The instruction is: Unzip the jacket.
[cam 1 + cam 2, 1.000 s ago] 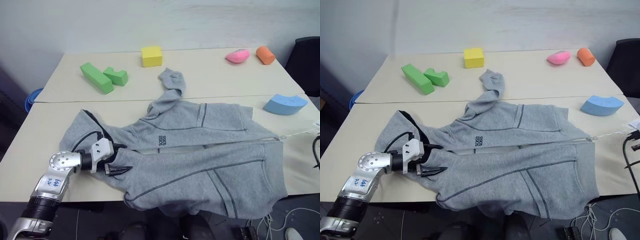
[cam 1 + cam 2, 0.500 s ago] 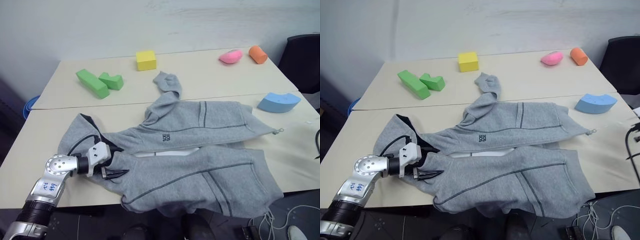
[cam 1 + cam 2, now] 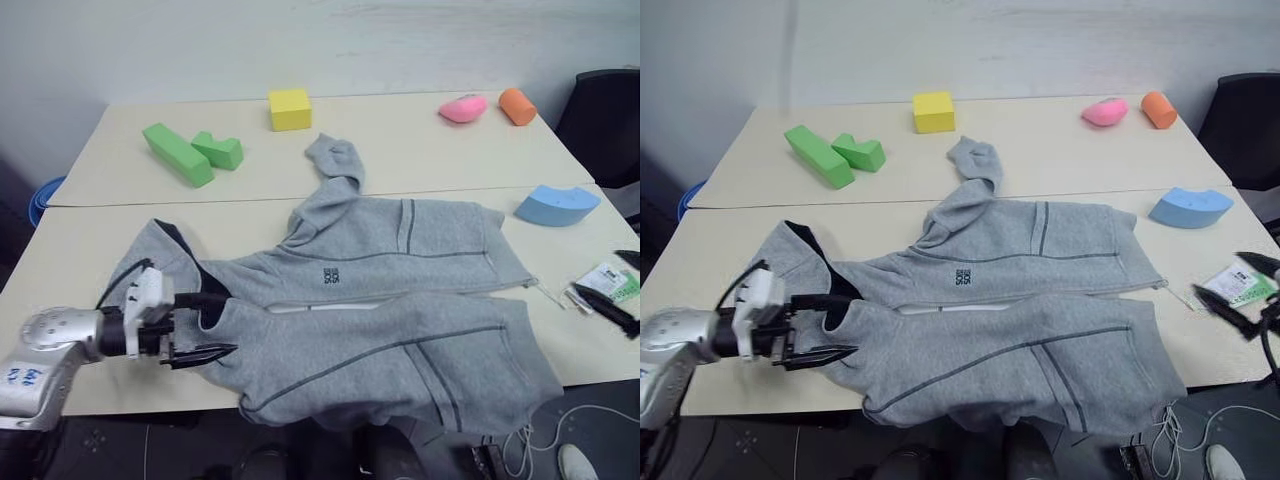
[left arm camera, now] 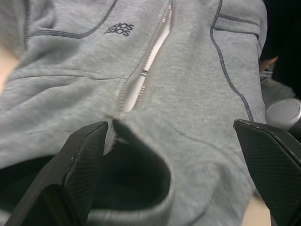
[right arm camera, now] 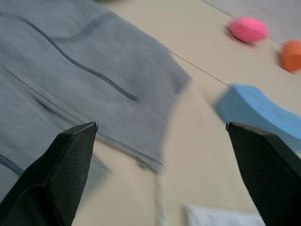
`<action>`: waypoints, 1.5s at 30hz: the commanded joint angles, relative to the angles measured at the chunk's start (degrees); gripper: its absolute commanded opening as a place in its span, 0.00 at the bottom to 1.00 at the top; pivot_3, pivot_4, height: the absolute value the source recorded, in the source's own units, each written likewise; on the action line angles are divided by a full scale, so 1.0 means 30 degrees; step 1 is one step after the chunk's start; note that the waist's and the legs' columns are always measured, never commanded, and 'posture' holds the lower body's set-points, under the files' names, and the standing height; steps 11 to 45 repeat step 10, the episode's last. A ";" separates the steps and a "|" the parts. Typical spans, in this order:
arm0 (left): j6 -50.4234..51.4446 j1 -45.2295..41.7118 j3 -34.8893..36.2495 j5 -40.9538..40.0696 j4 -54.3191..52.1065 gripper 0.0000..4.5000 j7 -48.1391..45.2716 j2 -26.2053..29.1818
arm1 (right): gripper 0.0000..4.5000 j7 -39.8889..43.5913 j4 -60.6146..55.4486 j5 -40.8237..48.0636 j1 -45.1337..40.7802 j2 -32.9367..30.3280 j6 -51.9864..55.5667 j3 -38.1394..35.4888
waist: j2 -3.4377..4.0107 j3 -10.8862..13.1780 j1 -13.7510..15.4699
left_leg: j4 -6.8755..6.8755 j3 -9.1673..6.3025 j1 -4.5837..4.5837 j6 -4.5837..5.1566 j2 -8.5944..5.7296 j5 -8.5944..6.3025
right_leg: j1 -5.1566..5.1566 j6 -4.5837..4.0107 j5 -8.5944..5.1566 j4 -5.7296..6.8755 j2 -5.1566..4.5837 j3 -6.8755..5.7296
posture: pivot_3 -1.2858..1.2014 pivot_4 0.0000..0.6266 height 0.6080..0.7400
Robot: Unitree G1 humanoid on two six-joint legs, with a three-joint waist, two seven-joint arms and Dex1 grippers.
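Spread flat across the near table (image 3: pixel 90 250): the jacket (image 3: pixel 400 330), light grey with darker seams, hood end toward the robot's left, hem toward its right, lower edge drooping over the table's front. Front parted along the middle, the zipper (image 4: pixel 146 70) lying open in a pale strip below the small dark chest logo (image 3: pixel 331 276); a loose grey sleeve (image 3: pixel 335 160) curling up toward the far table. Poised at the collar on the left side, the left gripper (image 3: pixel 197 325), its 2 black fingers spread wide either side of the dark hood opening, gripping nothing, fabric merely lying between them in the left wrist view. Over by the table's right edge, the right gripper (image 3: pixel 1240 290), fingers likewise standing apart and empty, hovering beside a white and green paper tag (image 3: pixel 608 281), just past the jacket's hem corner. Beyond, on the far table: 2 green foam blocks (image 3: pixel 190 153) touching each other at the left, 1 yellow block (image 3: pixel 289 108) in the middle, a pink piece (image 3: pixel 462 108) and an orange cylinder (image 3: pixel 517 106) near the right corner. Near the jacket's upper right corner but apart from it, a blue curved block (image 3: pixel 557 206) sitting on the near table.
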 commanded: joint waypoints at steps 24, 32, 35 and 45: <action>-0.5389 0.3926 0.2847 0.2651 0.0650 1.00 0.0863 -0.1505 | 0.99 0.3650 -0.4560 -0.1209 0.1655 0.2980 -0.4121 0.4021 | -0.0133 0.0057 0.0716 | 0.0035 -0.0021 -0.0040 0.0032 -0.0009 -0.0080 | -0.0008 -0.0037 -0.0020 -0.0023 -0.0016 -0.0049 | 0.52 0.24 1.00; -0.5389 0.3926 0.2847 0.2651 0.0650 1.00 0.0863 -0.1505 | 0.99 0.3650 -0.4560 -0.1209 0.1655 0.2980 -0.4121 0.4021 | -0.0133 0.0057 0.0716 | 0.0035 -0.0021 -0.0040 0.0032 -0.0009 -0.0080 | -0.0008 -0.0037 -0.0020 -0.0023 -0.0016 -0.0049 | 0.52 0.24 1.00; -0.5389 0.3926 0.2847 0.2651 0.0650 1.00 0.0863 -0.1505 | 0.99 0.3650 -0.4560 -0.1209 0.1655 0.2980 -0.4121 0.4021 | -0.0133 0.0057 0.0716 | 0.0035 -0.0021 -0.0040 0.0032 -0.0009 -0.0080 | -0.0008 -0.0037 -0.0020 -0.0023 -0.0016 -0.0049 | 0.52 0.24 1.00; -0.5389 0.3926 0.2847 0.2651 0.0650 1.00 0.0863 -0.1505 | 0.99 0.3650 -0.4560 -0.1209 0.1655 0.2980 -0.4121 0.4021 | -0.0133 0.0057 0.0716 | 0.0035 -0.0021 -0.0040 0.0032 -0.0009 -0.0080 | -0.0008 -0.0037 -0.0020 -0.0023 -0.0016 -0.0049 | 0.52 0.24 1.00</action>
